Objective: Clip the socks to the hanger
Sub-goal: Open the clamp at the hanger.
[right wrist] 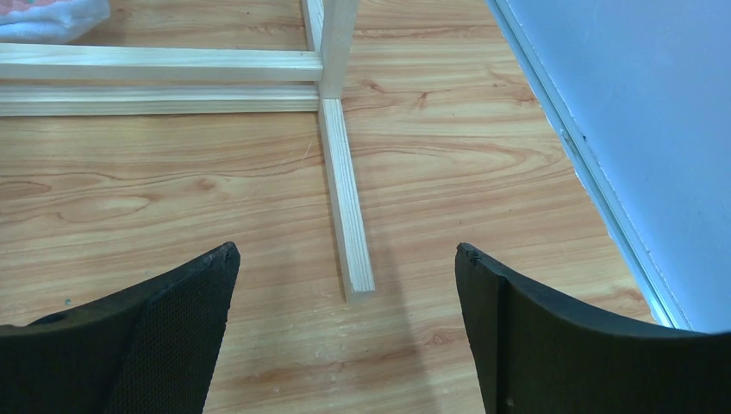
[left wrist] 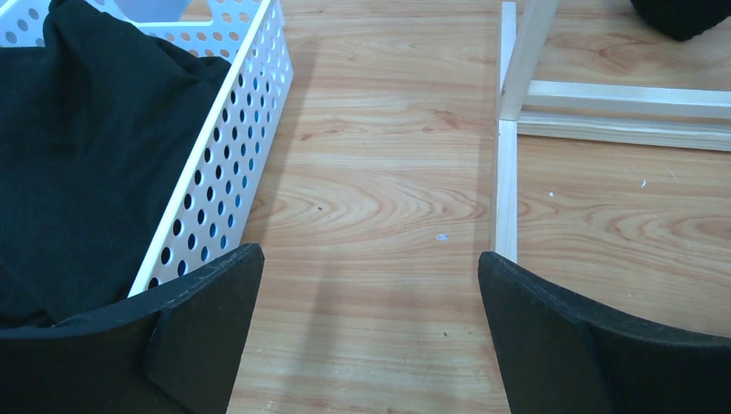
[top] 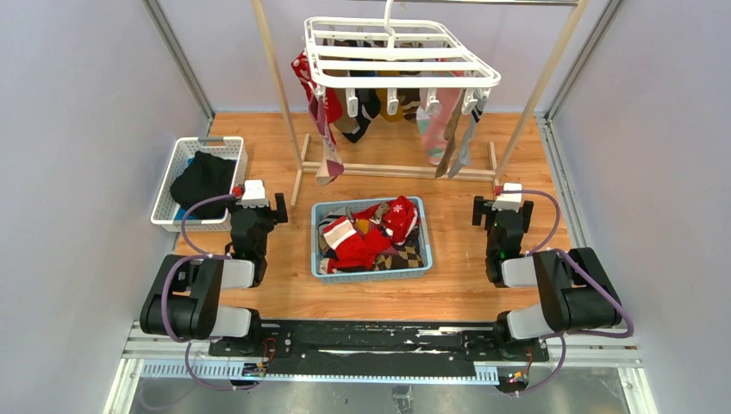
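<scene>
Red socks with white cuffs and snowflake marks point(top: 372, 235) lie piled with checked ones in a blue basket point(top: 321, 259) at the table's middle. The white grid hanger point(top: 396, 52) hangs at the back, with several socks clipped under it: a red one point(top: 325, 129) at the left, pink and grey ones point(top: 441, 129) at the right. My left gripper point(top: 256, 200) is open and holds nothing, left of the blue basket. My right gripper point(top: 502, 207) is open and holds nothing, right of it. Both wrist views show open jaws over bare wood, the left gripper point(left wrist: 371, 267) and the right gripper point(right wrist: 345, 248).
A white perforated basket point(top: 172, 177) with a black garment point(top: 203, 177) stands at the left, close beside my left fingers point(left wrist: 198, 319). The wooden rail frame's feet point(left wrist: 504, 190) point(right wrist: 345, 198) lie on the floor ahead of each gripper. The enclosure wall point(right wrist: 621, 129) is close on the right.
</scene>
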`<state>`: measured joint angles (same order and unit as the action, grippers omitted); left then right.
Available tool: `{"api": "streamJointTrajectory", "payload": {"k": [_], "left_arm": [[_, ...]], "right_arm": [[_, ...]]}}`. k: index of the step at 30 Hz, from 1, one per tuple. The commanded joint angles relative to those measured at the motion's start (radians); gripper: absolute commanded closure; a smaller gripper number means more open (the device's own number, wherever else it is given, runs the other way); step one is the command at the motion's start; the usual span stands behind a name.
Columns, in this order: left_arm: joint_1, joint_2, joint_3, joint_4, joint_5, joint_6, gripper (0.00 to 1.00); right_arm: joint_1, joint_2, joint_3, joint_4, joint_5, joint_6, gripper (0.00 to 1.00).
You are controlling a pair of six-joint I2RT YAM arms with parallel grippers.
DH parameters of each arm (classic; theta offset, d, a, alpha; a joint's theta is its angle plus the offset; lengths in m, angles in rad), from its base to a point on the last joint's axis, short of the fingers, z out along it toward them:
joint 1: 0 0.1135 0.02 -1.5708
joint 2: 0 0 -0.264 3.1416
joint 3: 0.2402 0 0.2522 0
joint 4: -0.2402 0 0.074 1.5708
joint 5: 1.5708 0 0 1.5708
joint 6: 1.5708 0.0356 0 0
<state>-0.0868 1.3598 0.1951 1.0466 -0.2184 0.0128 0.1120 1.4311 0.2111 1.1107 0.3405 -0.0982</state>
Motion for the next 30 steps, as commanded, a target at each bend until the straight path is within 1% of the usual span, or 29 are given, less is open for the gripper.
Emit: {"api": "streamJointTrajectory", "payload": {"k": [1, 11, 15, 16, 18, 19, 20, 22, 25, 27, 30], "left_arm": [[0.009, 0.009, -0.012, 0.045, -0.018, 0.015, 0.0], [0.009, 0.01, -0.007, 0.037, 0.003, 0.021, 0.0], [0.009, 0.007, 0.01, 0.009, 0.062, 0.047, 0.0], [0.009, -0.003, 0.02, -0.016, 0.069, 0.049, 0.0], [0.009, -0.049, 0.063, -0.128, 0.056, 0.044, 0.0], [0.01, -0.077, 0.095, -0.203, 0.05, 0.04, 0.0], [0.01, -0.098, 0.131, -0.286, 0.064, 0.045, 0.0], [0.01, -0.129, 0.203, -0.441, 0.108, 0.083, 0.0], [0.01, -0.172, 0.263, -0.561, 0.117, 0.116, 0.0], [0.011, -0.205, 0.312, -0.687, 0.138, 0.119, 0.0], [0.018, -0.248, 0.434, -0.914, 0.22, 0.104, 0.0]], "right_arm": [[-0.018, 0.003, -0.003, -0.005, -0.002, -0.006, 0.06], [-0.021, 0.005, 0.003, -0.015, -0.007, -0.002, 0.06], [-0.021, -0.012, -0.001, -0.015, 0.005, -0.002, 0.06], [-0.019, -0.035, 0.004, -0.05, 0.036, 0.011, 0.06], [-0.016, -0.098, 0.013, -0.123, 0.047, 0.011, 0.06], [-0.009, -0.128, 0.025, -0.168, 0.094, 0.015, 0.06], [-0.005, -0.167, 0.046, -0.233, 0.127, 0.028, 0.06], [-0.004, -0.25, 0.097, -0.394, 0.144, 0.068, 0.06], [-0.006, -0.374, 0.129, -0.545, 0.144, 0.174, 0.06], [-0.01, -0.45, 0.155, -0.646, 0.109, 0.297, 0.06], [-0.009, -0.542, 0.188, -0.704, -0.066, 0.422, 0.06]]}}
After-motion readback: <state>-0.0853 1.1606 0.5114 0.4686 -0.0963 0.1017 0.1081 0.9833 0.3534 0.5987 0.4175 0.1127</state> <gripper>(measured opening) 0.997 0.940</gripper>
